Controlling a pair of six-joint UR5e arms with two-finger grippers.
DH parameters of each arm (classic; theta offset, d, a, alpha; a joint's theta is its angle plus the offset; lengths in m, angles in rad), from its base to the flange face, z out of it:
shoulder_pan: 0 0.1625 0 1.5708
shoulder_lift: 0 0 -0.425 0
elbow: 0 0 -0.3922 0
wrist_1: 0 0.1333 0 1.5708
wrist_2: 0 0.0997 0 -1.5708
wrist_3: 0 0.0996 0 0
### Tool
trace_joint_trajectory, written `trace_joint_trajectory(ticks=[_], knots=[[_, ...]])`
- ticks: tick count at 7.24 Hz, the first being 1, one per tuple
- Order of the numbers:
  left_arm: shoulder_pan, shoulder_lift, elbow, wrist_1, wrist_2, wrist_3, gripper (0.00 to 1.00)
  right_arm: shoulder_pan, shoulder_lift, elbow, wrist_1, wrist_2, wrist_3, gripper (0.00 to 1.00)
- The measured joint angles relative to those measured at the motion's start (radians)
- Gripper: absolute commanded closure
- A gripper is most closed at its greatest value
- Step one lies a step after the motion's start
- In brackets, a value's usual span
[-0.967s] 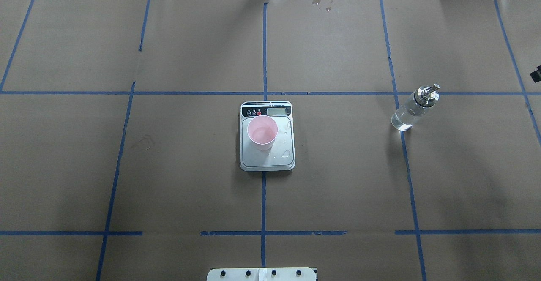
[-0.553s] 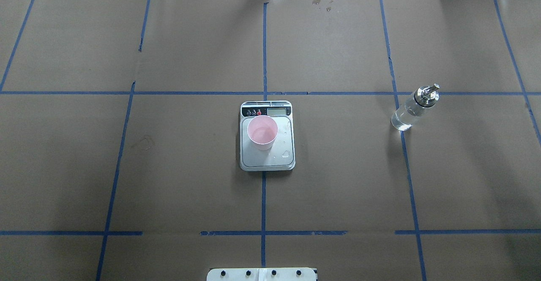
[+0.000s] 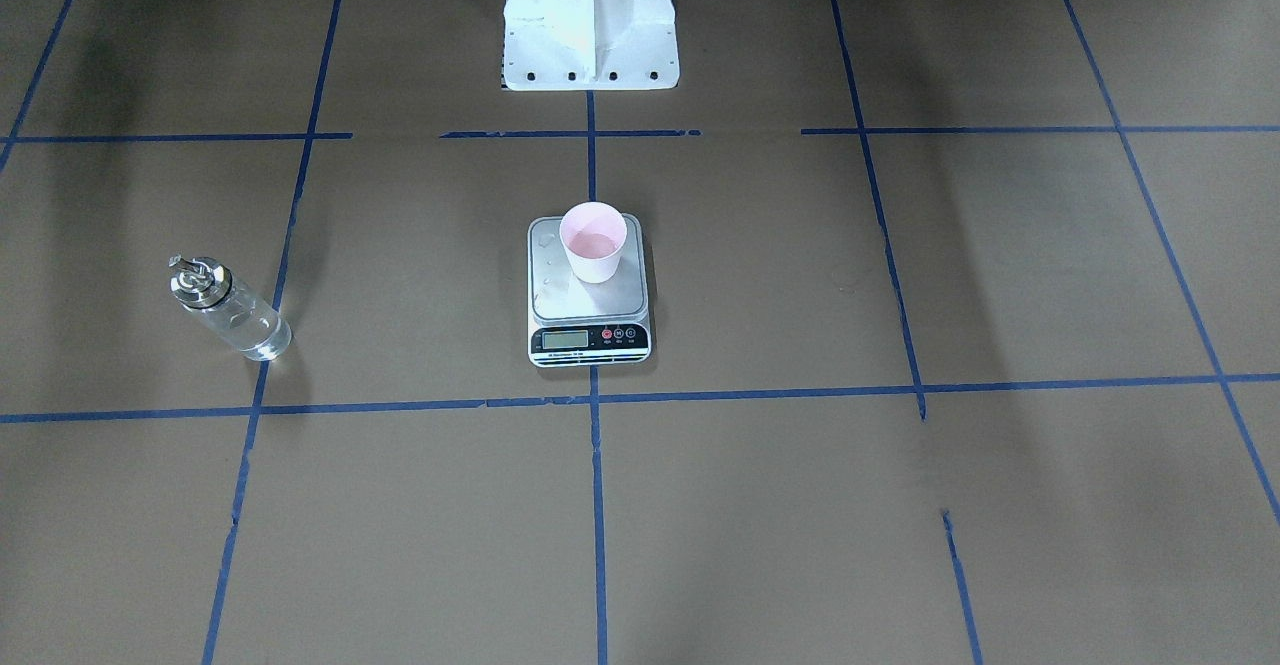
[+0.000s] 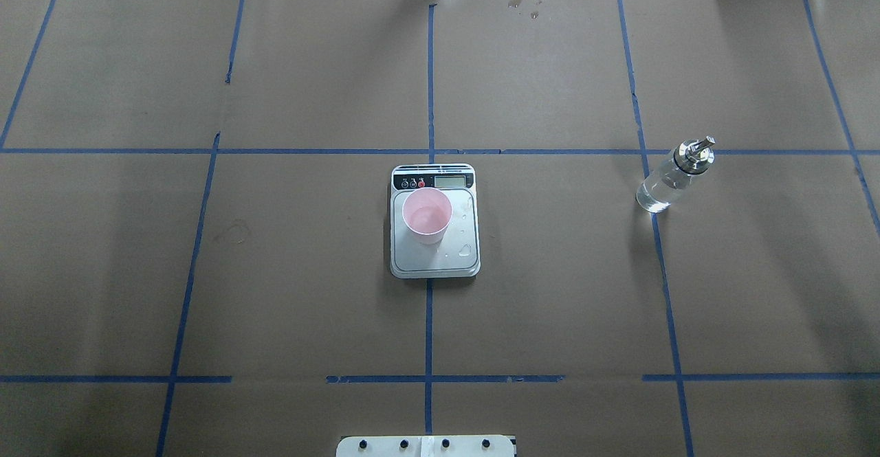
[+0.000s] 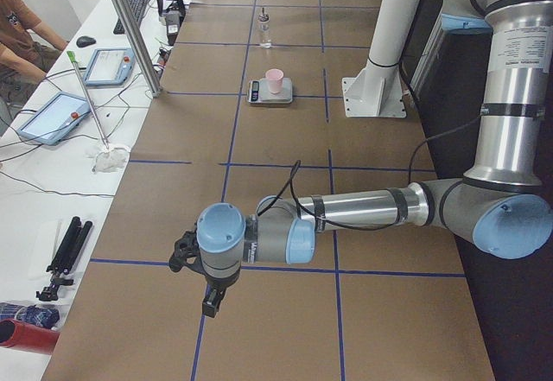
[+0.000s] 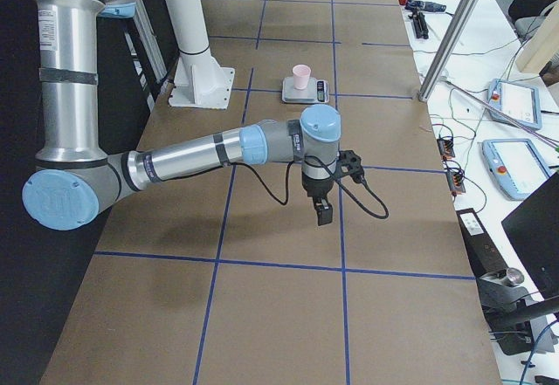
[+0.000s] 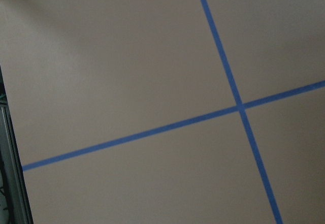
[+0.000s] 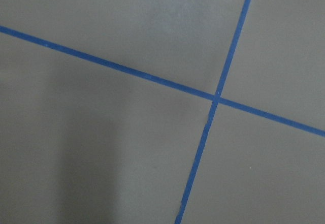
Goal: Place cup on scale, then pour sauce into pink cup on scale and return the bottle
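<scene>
table: brown paper, blue tape grid
scale: centre, across a tape line
bottle: upright, well apart from scale, robot's right
white pedestal: robot-side of scale

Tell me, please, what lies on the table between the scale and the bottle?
Nothing stands between the scale and the bottle: only bare brown paper, with a blue tape line at the bottle's foot. The overhead view shows this.
</scene>
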Motion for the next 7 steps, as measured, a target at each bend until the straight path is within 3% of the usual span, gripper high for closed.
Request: trace_joint_trajectory(ticks=[3, 7], knots=[[0.012, 0.008, 0.024, -0.038, 0.005, -0.01, 0.0, 0.0, -0.041, -0.049, -0.006, 0.039, 0.004, 0.0], [0.043, 0.005, -0.083, 0.049, -0.001, -0.095, 0.0, 0.009, -0.041, -0.139, -0.003, 0.106, 0.023, 0.0]])
